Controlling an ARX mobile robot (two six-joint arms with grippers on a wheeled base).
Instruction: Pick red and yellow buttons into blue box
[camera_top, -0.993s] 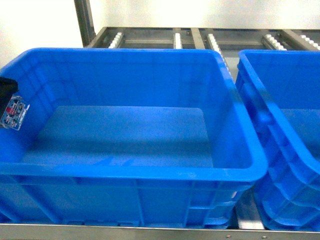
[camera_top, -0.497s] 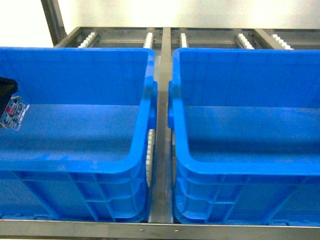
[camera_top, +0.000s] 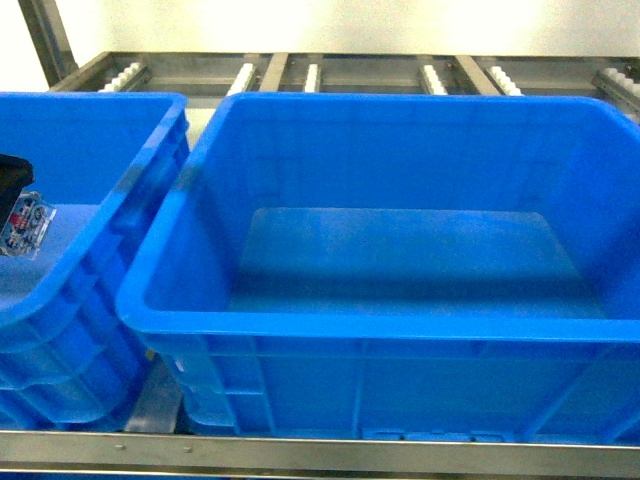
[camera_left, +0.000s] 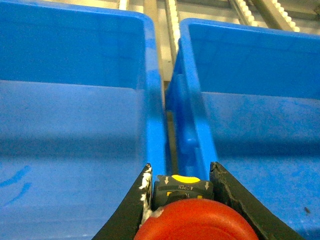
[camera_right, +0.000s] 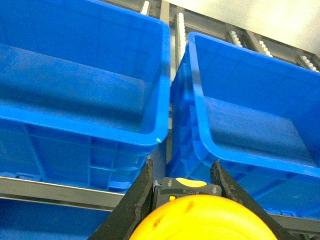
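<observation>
My left gripper (camera_left: 181, 167) is shut on the red button (camera_left: 197, 222), its red cap filling the bottom of the left wrist view. It hangs over the gap between two deep blue boxes, one left (camera_left: 75, 115) and one right (camera_left: 260, 125). In the head view the left gripper (camera_top: 12, 185) shows at the left edge with the button's clear body (camera_top: 24, 226) below it, over the left box (camera_top: 90, 230). The other blue box (camera_top: 400, 330) fills the middle. My right gripper (camera_right: 182, 164) is shut on the yellow button (camera_right: 205, 220), in front of both boxes and below their rims. It is out of the head view.
Both crates stand side by side on a steel roller rack (camera_top: 330, 75) with a metal front rail (camera_top: 320, 450). A narrow gap (camera_top: 165, 390) separates them. A white wall rises behind the rack. Both crates' floors look bare.
The head view has swung right: the crates slid left in the frame, and the second crate now fills the middle. The left gripper keeps its place at the frame's left edge.
</observation>
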